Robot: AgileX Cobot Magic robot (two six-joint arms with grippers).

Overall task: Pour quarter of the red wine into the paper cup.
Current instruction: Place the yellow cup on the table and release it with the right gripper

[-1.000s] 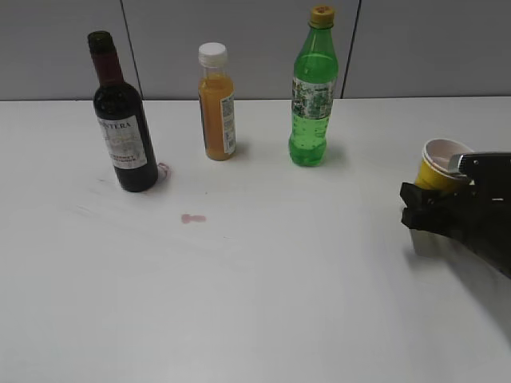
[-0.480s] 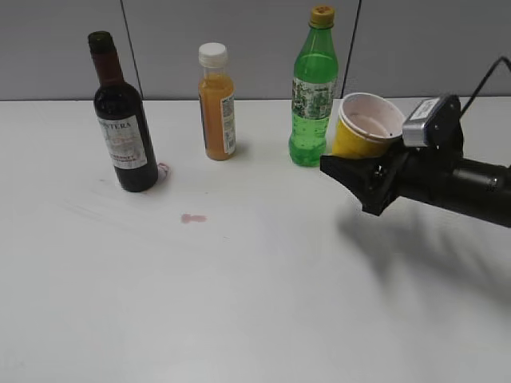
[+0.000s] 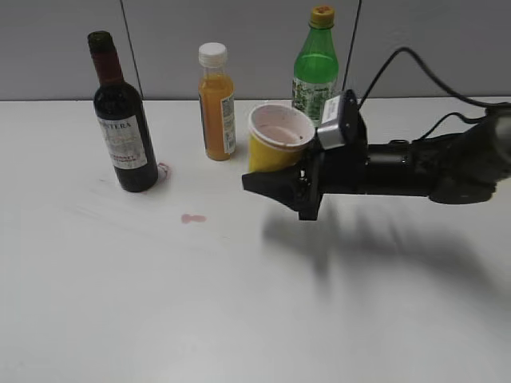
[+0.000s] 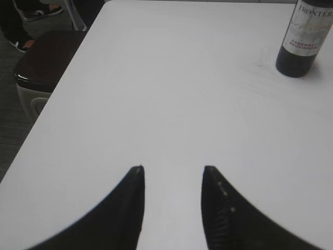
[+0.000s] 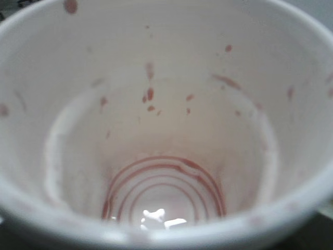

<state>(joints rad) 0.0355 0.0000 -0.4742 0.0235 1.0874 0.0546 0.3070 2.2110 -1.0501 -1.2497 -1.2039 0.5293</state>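
Observation:
The red wine bottle (image 3: pixel 121 136) stands upright at the back left of the white table, open at the top; its lower part shows in the left wrist view (image 4: pixel 304 39) at the top right. The yellow paper cup (image 3: pixel 275 144) is held tilted above the table's middle by my right gripper (image 3: pixel 275 182), which is shut on it. In the right wrist view the cup's pink-stained white inside (image 5: pixel 166 130) fills the frame and hides the fingers. My left gripper (image 4: pixel 171 169) is open and empty over bare table, well short of the bottle; it is out of the exterior view.
An orange juice bottle (image 3: pixel 216 104) with a white cap and a green soda bottle (image 3: pixel 315 64) stand along the back, right of the wine. A small pink stain (image 3: pixel 192 218) marks the table. A dark stool (image 4: pixel 44 57) stands beyond the table's left edge.
My right arm has carried the paper cup from the table's right edge leftwards to the middle, in front of the green bottle. The bottles have not moved.

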